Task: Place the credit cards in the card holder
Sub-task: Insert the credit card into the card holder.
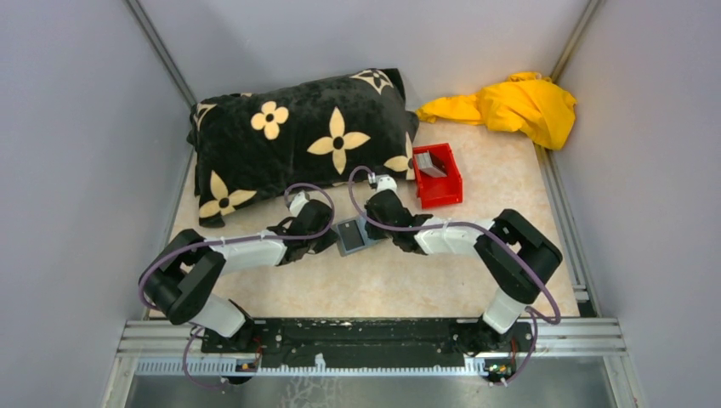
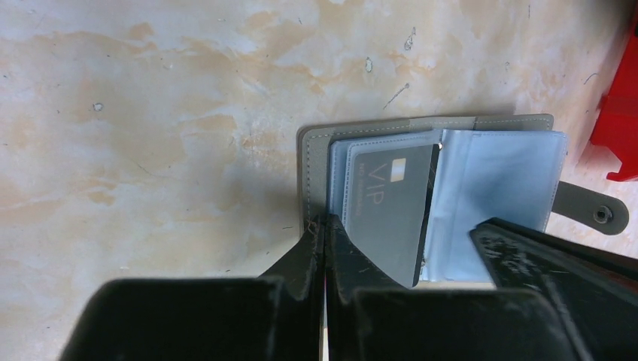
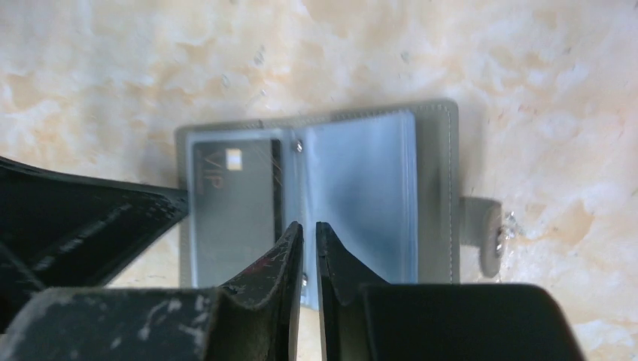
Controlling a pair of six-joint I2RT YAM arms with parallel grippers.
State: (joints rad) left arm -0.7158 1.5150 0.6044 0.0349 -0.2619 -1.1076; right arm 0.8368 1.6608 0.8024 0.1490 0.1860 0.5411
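The small flat grey folding card holder [image 1: 351, 235] lies open on the marbled beige bench [image 1: 537, 205], between the two arms and near the middle of the bench. Its clear plastic pages are spread, and its grey strap with a snap stud [image 2: 594, 211] sticks out flat on the side towards the right arm. A dark grey card marked VIP [image 2: 391, 207] sits on the page nearer the left arm, slightly askew. How deep it is in a sleeve cannot be told.

The left tool [image 2: 324, 226] is closed, finger against finger, its tip at the outer edge of that page, just beside the card. Whether it pinches a sheet cannot be told. The right tool [image 3: 308, 229] hangs over the holder's spine with its fingers a narrow slit apart and nothing between them.

Behind the holder stands a small red plastic bin [image 1: 449, 191] with more grey cards [image 1: 429, 161] inside. A black pillow with cream flowers [image 1: 298, 140] and a crumpled yellow cloth [image 1: 510, 106] lie at the back.
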